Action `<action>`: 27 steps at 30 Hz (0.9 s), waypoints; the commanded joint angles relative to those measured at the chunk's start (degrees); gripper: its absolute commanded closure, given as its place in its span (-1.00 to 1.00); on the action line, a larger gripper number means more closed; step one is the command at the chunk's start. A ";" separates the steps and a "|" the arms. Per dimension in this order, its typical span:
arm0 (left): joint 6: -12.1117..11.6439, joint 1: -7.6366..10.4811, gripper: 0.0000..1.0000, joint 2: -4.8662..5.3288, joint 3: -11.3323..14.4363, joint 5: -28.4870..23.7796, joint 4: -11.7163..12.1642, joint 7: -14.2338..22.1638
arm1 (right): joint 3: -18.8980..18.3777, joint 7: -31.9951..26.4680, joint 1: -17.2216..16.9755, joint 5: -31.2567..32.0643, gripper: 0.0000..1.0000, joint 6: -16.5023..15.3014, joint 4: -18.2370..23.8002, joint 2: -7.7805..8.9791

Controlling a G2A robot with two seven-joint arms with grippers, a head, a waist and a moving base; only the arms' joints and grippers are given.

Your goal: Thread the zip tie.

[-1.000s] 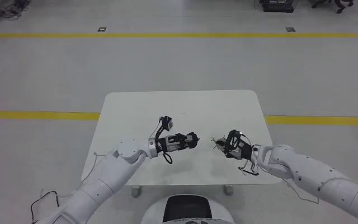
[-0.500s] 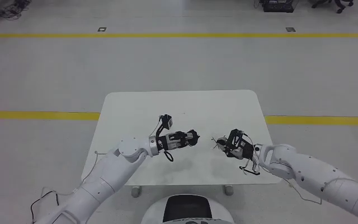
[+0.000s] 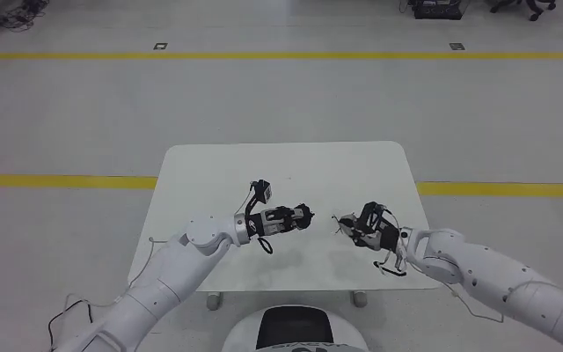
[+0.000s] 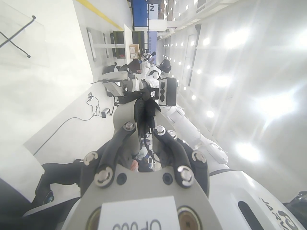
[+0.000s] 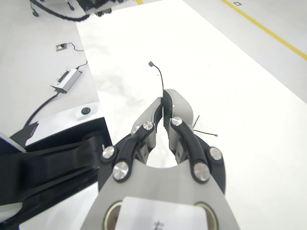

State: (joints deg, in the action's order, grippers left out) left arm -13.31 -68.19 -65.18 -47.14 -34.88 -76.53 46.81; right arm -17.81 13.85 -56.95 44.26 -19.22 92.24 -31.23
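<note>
Pinching the zip tie [image 5: 161, 77] above the table [image 5: 203, 60], the right gripper [image 5: 163, 98] is clearest in its wrist view. Overhead, the left gripper [image 3: 306, 215], seemingly pressed together, faces it over the table.

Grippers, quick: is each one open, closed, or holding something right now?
Left gripper: closed; whether it holds anything cannot be told.
Right gripper: closed on a black zip tie.
</note>
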 commanded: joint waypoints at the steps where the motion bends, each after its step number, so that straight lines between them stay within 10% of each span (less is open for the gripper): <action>1: 0.00 0.00 1.00 0.00 0.00 0.00 0.00 0.00 | -0.56 4.51 -1.36 -0.66 1.00 -0.26 -0.57 -0.21; 11: 0.00 0.00 1.00 0.00 0.00 0.00 0.00 0.00 | -3.96 21.88 -8.05 -1.24 1.00 -0.20 -2.44 -0.35; 27: 0.00 0.00 1.00 0.00 0.00 0.00 0.00 0.00 | -6.95 26.00 -11.99 -1.54 1.00 0.05 -1.37 -0.08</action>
State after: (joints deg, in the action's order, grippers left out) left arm -13.31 -68.19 -65.18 -47.14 -34.88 -76.53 46.81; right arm -24.77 39.85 -68.94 42.72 -19.17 90.88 -31.32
